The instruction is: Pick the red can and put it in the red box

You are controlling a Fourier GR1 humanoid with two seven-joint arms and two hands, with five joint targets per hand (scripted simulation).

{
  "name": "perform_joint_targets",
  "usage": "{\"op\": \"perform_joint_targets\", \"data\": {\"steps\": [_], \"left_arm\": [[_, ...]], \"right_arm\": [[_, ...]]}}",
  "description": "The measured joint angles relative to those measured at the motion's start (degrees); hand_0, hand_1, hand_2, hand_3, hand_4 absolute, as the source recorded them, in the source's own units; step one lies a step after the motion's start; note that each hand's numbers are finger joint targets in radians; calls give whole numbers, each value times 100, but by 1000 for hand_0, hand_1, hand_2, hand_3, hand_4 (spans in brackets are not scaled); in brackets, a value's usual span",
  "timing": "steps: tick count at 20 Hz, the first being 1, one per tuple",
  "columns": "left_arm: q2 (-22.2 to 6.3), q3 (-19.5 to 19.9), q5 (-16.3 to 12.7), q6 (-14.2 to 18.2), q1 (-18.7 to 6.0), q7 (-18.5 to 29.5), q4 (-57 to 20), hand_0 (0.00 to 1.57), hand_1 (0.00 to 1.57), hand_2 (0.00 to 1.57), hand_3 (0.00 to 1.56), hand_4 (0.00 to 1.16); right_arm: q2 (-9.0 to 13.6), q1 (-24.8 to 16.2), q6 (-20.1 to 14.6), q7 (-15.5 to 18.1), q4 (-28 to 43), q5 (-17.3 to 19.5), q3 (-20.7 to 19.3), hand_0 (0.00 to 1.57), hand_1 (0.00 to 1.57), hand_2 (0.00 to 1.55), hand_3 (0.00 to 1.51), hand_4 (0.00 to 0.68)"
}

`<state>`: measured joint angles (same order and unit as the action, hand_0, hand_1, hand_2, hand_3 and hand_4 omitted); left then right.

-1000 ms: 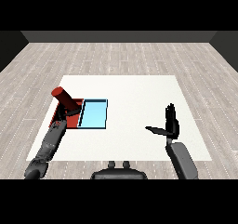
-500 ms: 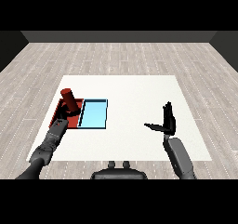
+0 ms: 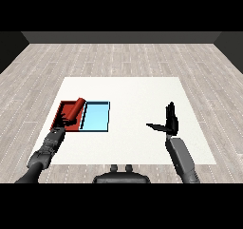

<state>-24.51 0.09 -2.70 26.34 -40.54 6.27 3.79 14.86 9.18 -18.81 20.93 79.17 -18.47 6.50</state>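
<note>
a: eyes on the left side of the white counter (image 3: 133, 90), where the red tray (image 3: 62, 112) and the light blue tray (image 3: 96, 117) sit side by side, touching, near the left edge.

b: and the red can (image 3: 75, 110)?

a: it's lying on its side inside the red tray, tipped over lengthwise, top end pointing toward the far edge of the counter and resting along the wall it shares with the blue tray.

b: what about the left hand (image 3: 65, 124)?

a: right at the near end of the red tray, dark against the can's lower end. whether its fingers wrap the can or sit slack, i can't tell from here.

b: and the other side?

a: the right hand (image 3: 170, 122) hangs over the right half of the counter, well apart from both trays, fingers straight and pointing up, thumb stuck out toward the trays, nothing in it. grey forearm runs down to the near right corner.
</note>
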Motion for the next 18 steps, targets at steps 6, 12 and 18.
{"op": "perform_joint_targets", "data": {"steps": [6, 12, 18], "left_arm": [[-105, -30, 67, -376, -34, -198, -171, 0, 0, 0, 0, 0], [-236, 107, -27, -355, -97, 169, 77, 0, 0, 0, 0, 0], [-280, 588, -504, -863, -114, 1305, 790, 223, 223, 0, 0, 0]], "right_arm": [[-108, -21, 54, 156, -70, -34, -78, 0, 0, 0, 0, 0], [-184, -107, 126, 205, 55, -43, -70, 0, 0, 0, 0, 0], [-140, -94, 363, 312, 136, -92, -97, 0, 0, 0, 0, 0]]}}
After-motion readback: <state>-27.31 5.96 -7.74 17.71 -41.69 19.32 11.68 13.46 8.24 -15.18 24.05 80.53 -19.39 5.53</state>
